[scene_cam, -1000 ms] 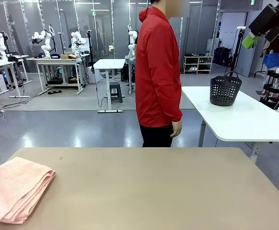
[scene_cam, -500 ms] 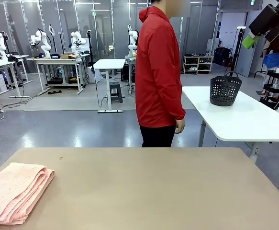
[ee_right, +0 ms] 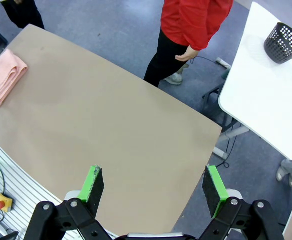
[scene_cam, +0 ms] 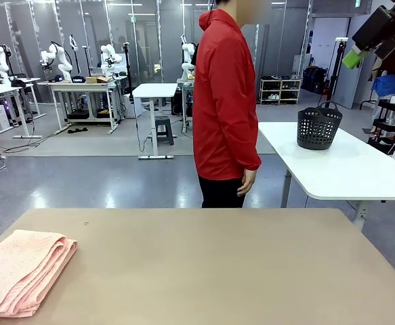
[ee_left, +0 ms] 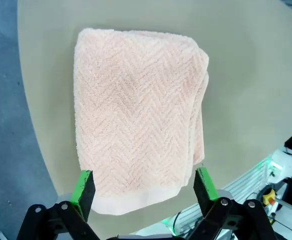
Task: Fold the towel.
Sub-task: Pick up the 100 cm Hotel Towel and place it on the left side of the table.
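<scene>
At table's (scene_cam: pixel 217 264) left edge, folded towel (scene_cam: pixel 22 269); broad bare tabletop rightward.

Bright, even overhead lighting with soft reflections on the glossy grey floor (scene_cam: pixel 82 183), only faint shadow under the towel (ee_left: pixel 135 115), sharp focus across all views, strong wide-angle bowing of the table (ee_right: pixel 110 115) edges in both wrist views, no glare or motion blur.

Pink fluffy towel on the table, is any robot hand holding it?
Nothing holds the folded pale salmon-pink terry towel. The left end effector hangs open above it; the right end effector is open too.
</scene>
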`<state>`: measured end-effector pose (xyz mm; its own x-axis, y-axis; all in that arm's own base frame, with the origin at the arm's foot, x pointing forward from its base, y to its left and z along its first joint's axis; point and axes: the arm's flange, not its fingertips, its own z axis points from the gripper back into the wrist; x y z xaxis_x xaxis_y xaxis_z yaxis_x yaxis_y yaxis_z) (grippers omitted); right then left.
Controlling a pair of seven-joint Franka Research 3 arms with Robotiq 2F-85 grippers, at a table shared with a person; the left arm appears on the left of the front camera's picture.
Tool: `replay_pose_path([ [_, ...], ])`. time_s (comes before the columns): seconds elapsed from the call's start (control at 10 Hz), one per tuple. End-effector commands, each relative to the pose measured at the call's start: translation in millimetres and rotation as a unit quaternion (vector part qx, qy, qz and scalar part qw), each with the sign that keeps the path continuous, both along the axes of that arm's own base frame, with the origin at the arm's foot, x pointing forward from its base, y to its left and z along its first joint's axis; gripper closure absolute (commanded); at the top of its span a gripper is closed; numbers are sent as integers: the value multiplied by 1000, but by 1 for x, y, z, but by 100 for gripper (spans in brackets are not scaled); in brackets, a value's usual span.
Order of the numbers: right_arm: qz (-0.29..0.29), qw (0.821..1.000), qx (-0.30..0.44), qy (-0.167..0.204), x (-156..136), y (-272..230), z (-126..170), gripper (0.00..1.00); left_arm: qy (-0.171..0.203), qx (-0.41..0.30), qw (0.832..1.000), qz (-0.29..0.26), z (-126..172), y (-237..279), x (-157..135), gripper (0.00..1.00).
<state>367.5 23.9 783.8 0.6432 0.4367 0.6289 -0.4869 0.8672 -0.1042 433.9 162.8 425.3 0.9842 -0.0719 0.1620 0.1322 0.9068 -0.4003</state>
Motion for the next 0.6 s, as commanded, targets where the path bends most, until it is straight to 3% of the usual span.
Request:
replay_pose_path([
  [0.0,-2,1000,0,0,0,-1,0,0,-2,1,1000,0,1,3,-1,0],
  [0.5,-2,1000,0,0,0,-1,0,0,-2,1,1000,0,1,3,-1,0],
])
